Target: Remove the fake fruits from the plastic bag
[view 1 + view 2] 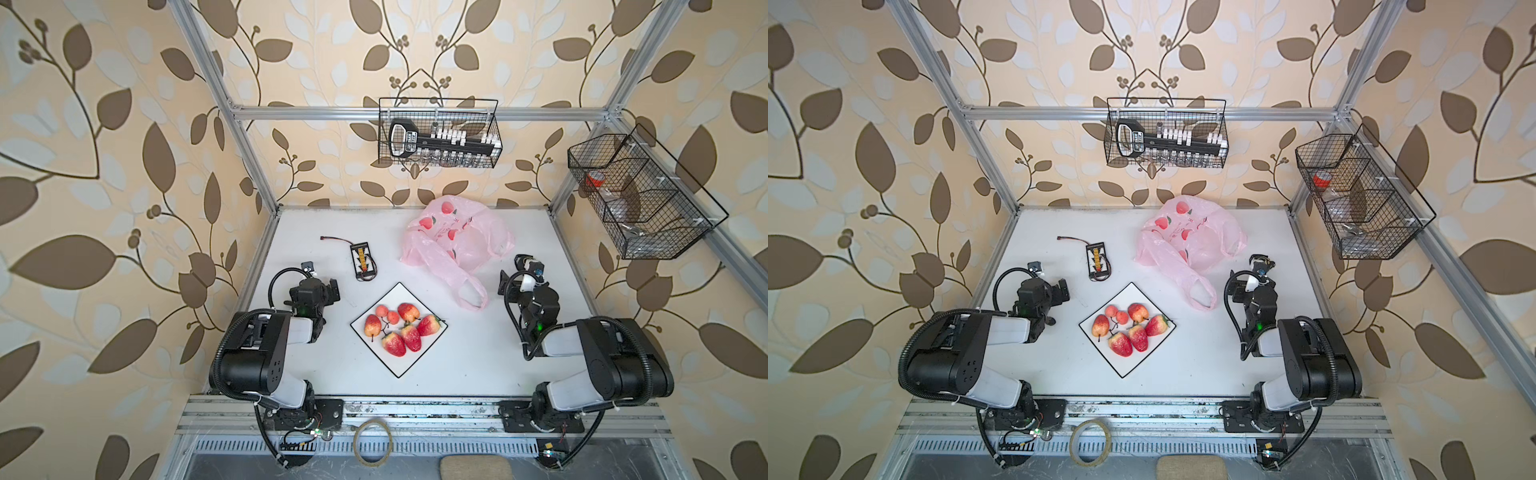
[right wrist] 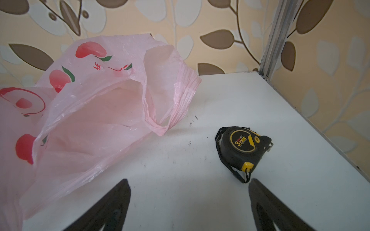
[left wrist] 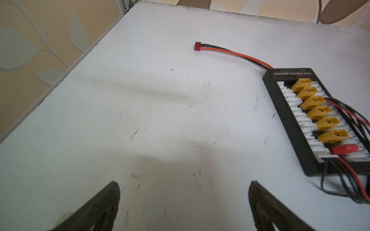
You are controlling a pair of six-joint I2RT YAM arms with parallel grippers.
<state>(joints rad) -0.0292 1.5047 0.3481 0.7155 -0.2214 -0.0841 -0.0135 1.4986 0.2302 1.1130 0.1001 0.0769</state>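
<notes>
**Top views.** Surface: white worktop [image 1: 457,357].
- Item: fake fruits [image 1: 411,336], seven pieces. Five are red-and-yellow and two are small, round and pinkish. All are heaped on a white square plate [image 1: 398,365] with a black rim. It sits cornerwise, about midway between the side edges and closer to the near edge.
- Item: plastic bag [image 1: 453,237], pink, crumpled and slack, by the far edge, right of the middle. One loop handle [image 1: 471,296] trails toward the plate without touching it.
- Item: black charging board [image 1: 363,262] with a red lead, toward the far left corner.

The layout is the same in both top views.

**Left wrist view.**
- Entry: left tool [image 3: 184,182]. Its fingers [image 3: 100,206] are spread wide and hold nothing, with bare worktop between them. The charging board lies off to one side, clear of the fingers.

**Right wrist view.**
- Entry: right tool [image 2: 189,180]. It is released, with fingers spread wide and gripping nothing.
- The plastic bag lies ahead on one side, its mouth gaping toward the tool, apart from the fingers.
- Item: black-and-yellow tape measure [image 2: 243,148] on the other side. Its strap end is just beside one fingertip; I cannot tell whether they touch.
</notes>
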